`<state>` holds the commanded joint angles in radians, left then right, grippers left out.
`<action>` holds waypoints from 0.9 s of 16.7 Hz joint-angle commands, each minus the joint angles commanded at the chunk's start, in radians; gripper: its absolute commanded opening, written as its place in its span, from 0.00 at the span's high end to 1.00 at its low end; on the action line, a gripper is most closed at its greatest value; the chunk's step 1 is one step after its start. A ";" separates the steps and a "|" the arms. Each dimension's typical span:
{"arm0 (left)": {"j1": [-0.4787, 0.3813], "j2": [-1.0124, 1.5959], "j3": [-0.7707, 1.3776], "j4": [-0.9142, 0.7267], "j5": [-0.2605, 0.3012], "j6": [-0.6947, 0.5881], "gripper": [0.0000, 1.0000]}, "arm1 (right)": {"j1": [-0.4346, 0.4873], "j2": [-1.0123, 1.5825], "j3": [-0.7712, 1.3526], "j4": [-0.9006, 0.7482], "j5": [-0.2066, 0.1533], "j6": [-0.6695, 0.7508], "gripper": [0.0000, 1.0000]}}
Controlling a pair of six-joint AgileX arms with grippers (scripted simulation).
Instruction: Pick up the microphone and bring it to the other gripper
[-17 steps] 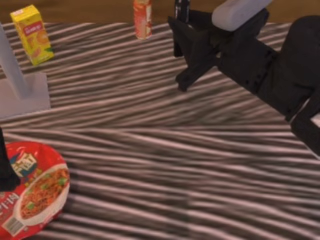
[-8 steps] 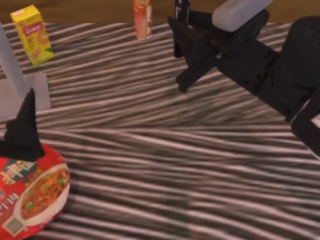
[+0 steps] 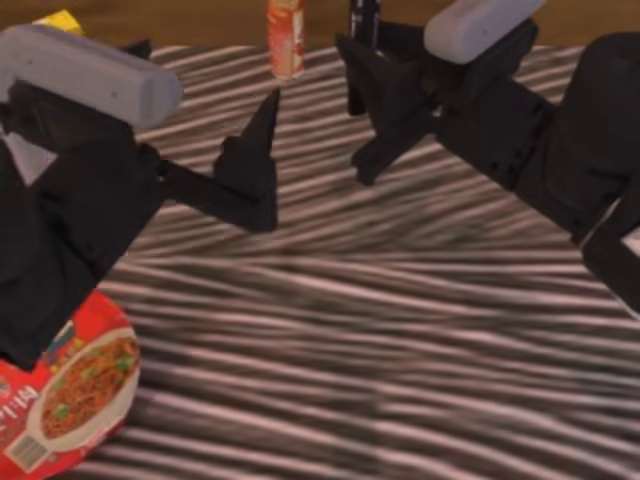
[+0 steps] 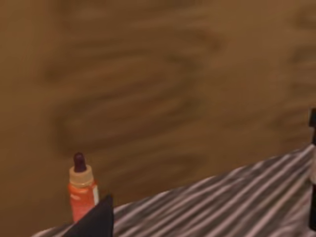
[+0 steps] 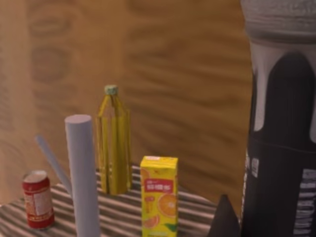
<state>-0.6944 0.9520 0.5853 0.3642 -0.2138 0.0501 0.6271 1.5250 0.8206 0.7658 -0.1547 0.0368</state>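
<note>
Microphone (image 3: 362, 18) is held upright at the far edge of the table (image 3: 400, 330), in the closed jaws of the right gripper (image 3: 350, 108), which should probably keep gripping its handle for the handover, while the left gripper (image 3: 208, 70) hovers opposite, jaws parted.

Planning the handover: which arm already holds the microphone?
Right. The right pincer is closed on the microphone at the table's far edge, and the mic fills its wrist view. The left arm is farther off, toward the left.
</note>
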 joint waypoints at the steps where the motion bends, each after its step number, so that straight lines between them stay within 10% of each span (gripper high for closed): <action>1: -0.035 0.049 0.031 0.020 -0.011 0.003 0.00 | 0.000 0.000 0.000 0.000 0.000 0.000 1.00; 15: -0.088 0.323 0.231 0.112 -0.004 0.010 0.00 | 0.000 0.000 0.000 0.000 0.000 0.000 1.00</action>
<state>-0.7825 1.2751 0.8163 0.4767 -0.2181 0.0601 0.6271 1.5250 0.8206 0.7658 -0.1547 0.0368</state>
